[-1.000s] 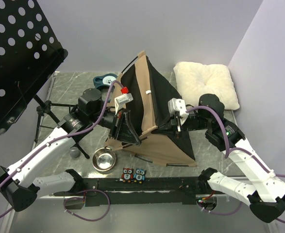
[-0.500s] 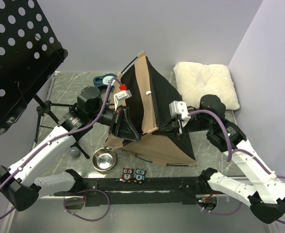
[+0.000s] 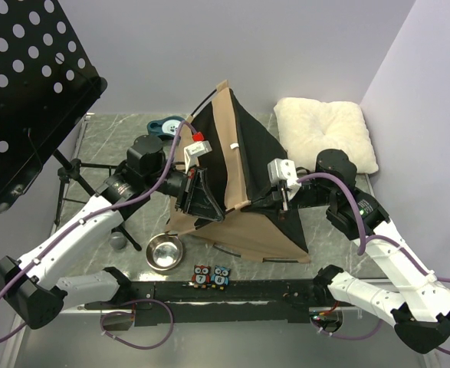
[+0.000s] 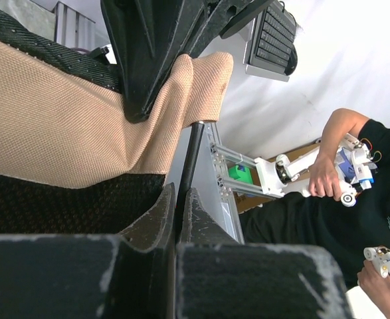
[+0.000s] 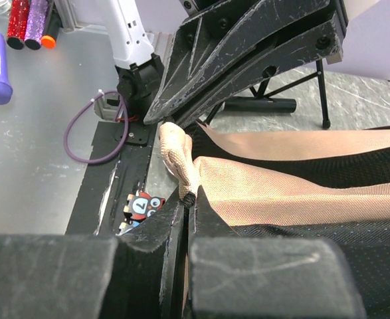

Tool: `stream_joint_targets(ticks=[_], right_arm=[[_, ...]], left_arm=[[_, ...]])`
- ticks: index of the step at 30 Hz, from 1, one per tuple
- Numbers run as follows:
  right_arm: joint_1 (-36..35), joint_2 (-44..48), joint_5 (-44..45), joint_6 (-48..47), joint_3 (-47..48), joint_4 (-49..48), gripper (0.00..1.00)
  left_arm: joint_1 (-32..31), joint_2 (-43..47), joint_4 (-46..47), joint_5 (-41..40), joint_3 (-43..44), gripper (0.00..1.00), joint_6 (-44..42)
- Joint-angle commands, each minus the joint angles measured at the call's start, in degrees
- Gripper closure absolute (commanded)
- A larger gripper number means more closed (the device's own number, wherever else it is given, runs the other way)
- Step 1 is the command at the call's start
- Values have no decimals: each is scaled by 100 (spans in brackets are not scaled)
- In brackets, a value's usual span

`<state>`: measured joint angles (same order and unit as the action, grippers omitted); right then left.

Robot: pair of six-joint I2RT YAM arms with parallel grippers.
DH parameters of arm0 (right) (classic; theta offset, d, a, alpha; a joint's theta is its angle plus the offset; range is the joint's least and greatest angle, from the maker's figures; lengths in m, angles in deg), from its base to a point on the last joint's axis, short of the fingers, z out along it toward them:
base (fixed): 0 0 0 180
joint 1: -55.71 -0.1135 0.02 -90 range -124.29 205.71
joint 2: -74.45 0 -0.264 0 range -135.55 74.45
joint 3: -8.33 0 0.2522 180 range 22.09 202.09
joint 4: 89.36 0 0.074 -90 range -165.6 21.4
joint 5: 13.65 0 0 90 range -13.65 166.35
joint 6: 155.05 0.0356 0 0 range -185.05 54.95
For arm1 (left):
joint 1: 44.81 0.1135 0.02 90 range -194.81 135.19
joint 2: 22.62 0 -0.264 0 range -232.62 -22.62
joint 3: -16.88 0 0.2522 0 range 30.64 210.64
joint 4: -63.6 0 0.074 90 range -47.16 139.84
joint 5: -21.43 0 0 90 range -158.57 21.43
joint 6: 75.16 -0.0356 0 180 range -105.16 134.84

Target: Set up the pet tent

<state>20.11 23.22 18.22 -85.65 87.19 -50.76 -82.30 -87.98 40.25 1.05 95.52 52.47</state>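
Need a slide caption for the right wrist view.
Right gripper pinching the pet tent by its tan fabric edge.

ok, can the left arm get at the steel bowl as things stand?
Probably not yet: the left gripper is shut on the pet tent, so it must let go first. The steel bowl itself lies uncovered close by.
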Motion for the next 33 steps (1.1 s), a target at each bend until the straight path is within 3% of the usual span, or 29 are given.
stream_joint_targets(ticks=[1,19,31,33], right_arm=[[9,104,-322,21,73,-199,100],[-185,25,-234,-278,90,109,100],[-483,-239,-76,-471,125,293,100],[-475,-248,-15,-392,248,250,100]], left_arm=[[-47,-117,-299,-248,130,99,157],[-117,-345,97,-327,393,99,421],[-408,-486,-483,-547,1044,99,-580],[-294,-442,-728,-503,1131,76,-799]])
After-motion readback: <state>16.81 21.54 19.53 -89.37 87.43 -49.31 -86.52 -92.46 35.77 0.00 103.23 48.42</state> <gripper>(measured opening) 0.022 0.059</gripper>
